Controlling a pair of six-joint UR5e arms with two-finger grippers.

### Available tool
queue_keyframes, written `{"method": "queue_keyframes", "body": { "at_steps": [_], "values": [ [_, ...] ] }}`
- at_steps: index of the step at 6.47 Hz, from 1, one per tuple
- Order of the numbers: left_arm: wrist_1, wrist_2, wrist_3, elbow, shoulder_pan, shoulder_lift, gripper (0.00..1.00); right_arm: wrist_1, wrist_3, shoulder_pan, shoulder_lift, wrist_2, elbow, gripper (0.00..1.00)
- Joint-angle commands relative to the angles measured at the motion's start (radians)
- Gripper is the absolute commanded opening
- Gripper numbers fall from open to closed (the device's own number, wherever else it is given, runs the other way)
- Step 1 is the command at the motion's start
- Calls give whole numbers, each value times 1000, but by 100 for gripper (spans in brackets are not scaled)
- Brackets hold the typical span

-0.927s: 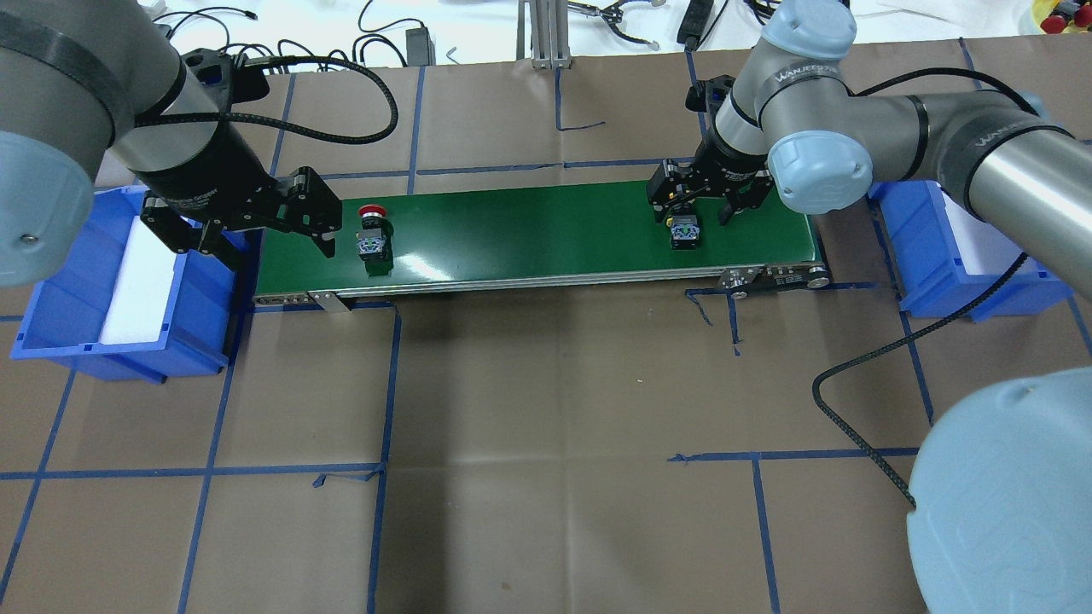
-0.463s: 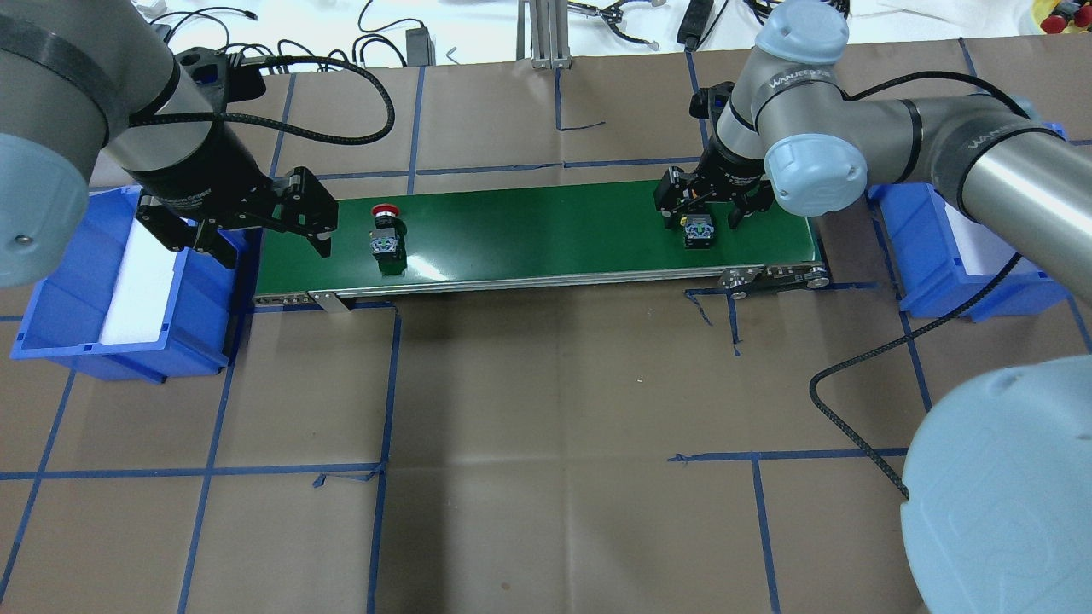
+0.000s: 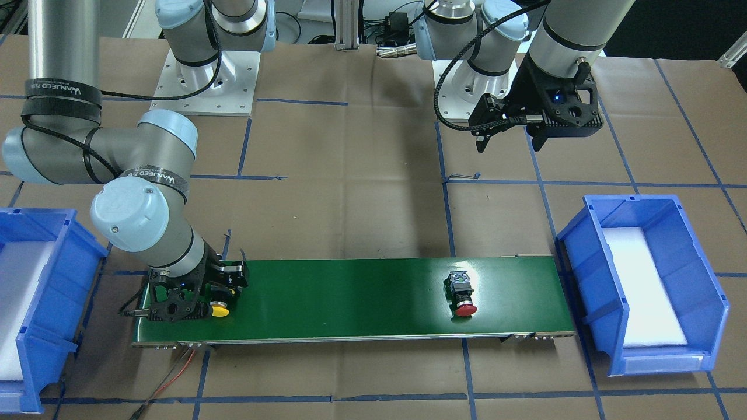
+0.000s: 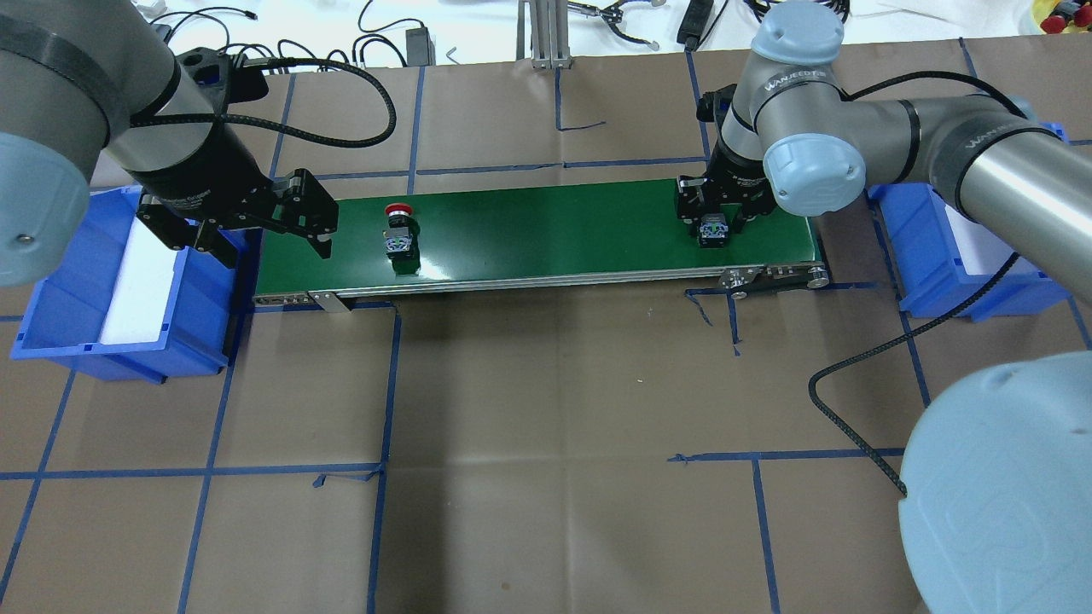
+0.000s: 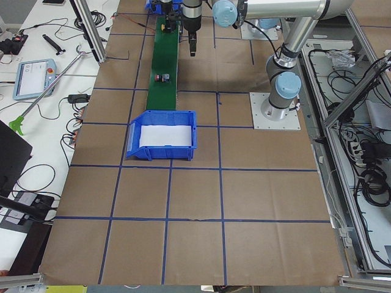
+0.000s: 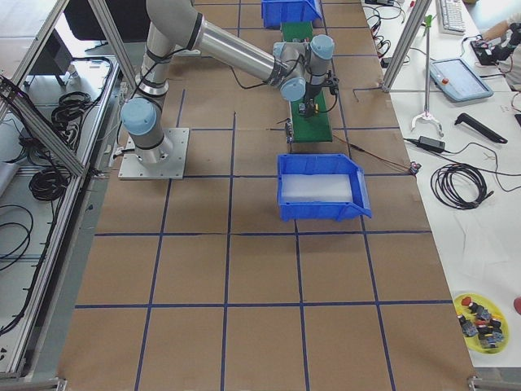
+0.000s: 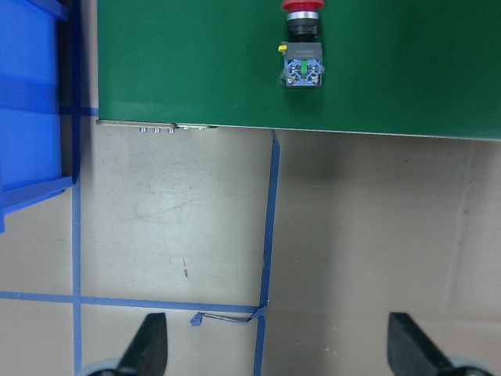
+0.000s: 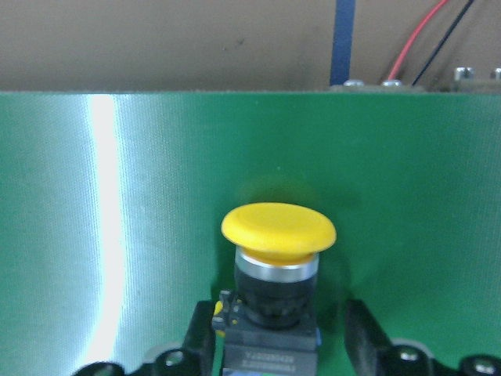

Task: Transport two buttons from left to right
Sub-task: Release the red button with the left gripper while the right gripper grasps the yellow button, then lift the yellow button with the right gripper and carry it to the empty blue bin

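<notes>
Right gripper (image 8: 282, 345) is down on the green conveyor belt (image 4: 554, 226) at its right end, fingers (image 8: 366, 337) spread on either side of the yellow-capped button (image 8: 278, 231). One finger sits right against the black body, while a strip of green shows between the body and the other, so there's no pinch. That button lies on its side, cap pointing away from the robot's base, close to the belt's outer edge in the front-facing view (image 3: 220, 310). Over on the other side, the left gripper (image 4: 273, 239) hangs over the table on the robot's side of the belt with its fingers (image 7: 153, 348) wide apart and nothing between them, brown paper and blue tape lines beneath. The red-capped button (image 4: 399, 239) lies on its side on the belt just beyond it, cap facing away from the robot, well apart from the yellow one. A blue bin (image 4: 51, 341) with a white pad inside sits off the belt's left end, and a second blue bin (image 4: 930, 294) off the right end.
</notes>
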Motion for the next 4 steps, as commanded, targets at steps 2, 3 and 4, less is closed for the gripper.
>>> {"method": "queue_keyframes", "body": {
  "at_steps": [2,3,4],
  "values": [
    [2,45,24,0,0,3,100,-1,-8,-7,-28,-23,-28,5],
    [4,50,25,2,0,3,100,9,-10,-31,-91,-47,-60,5],
    [4,41,23,5,0,3,100,78,-66,-94,-155,-48,-65,5]
  ]
}}
